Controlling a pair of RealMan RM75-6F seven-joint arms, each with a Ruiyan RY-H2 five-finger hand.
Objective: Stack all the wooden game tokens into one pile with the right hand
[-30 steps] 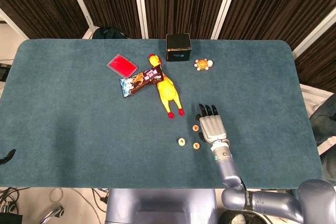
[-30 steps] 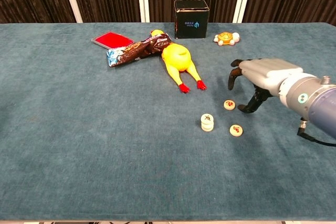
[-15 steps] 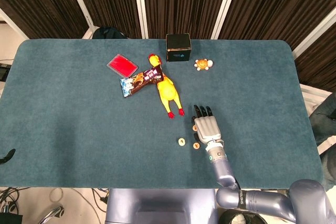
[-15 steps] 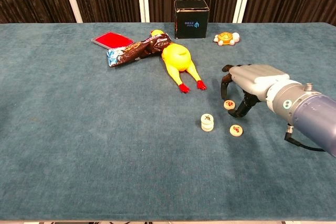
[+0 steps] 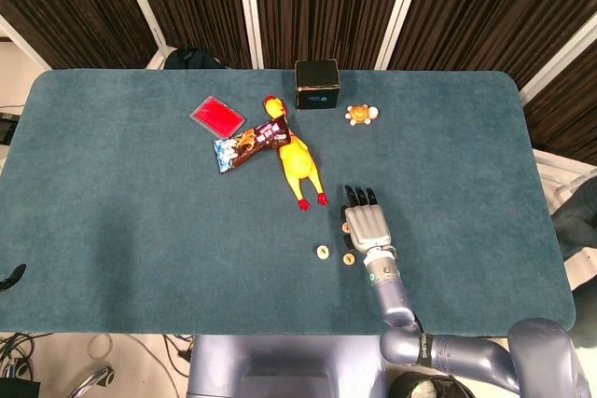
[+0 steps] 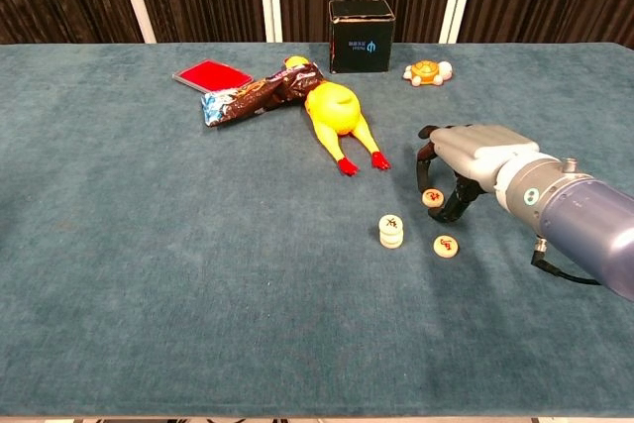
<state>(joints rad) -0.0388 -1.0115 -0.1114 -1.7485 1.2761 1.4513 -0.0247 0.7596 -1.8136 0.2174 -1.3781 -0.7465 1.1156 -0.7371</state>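
Down at table level, right of centre, the right hand [image 6: 474, 158] has its fingers curled down around a single token [image 6: 432, 198]; fingertips look to be at or just beside it, but contact can't be confirmed, so I cannot tell whether it is grasping or empty. In the head view that token is partly hidden under the hand [image 5: 367, 224].

Room: broad bare cloth to the left and toward the front edge. The rubber chicken [image 6: 340, 116] lies near the hand on its far-left side, feet closest. Snack wrapper [image 6: 254, 94] touches the chicken's head end, with the red card [image 6: 210, 75] just beside it. Black box [image 6: 361, 36] and small turtle toy [image 6: 427, 72] sit near the far edge, well apart from the tokens.

Tokens: round, pale wood, red marks on top. A two-high pile [image 6: 391, 231] stands left of the hand. Another loose token [image 6: 446, 246] lies flat between pile and wrist, nearer the front.

Left hand is barely visible, its dark fingertips just showing at the head view's left edge.
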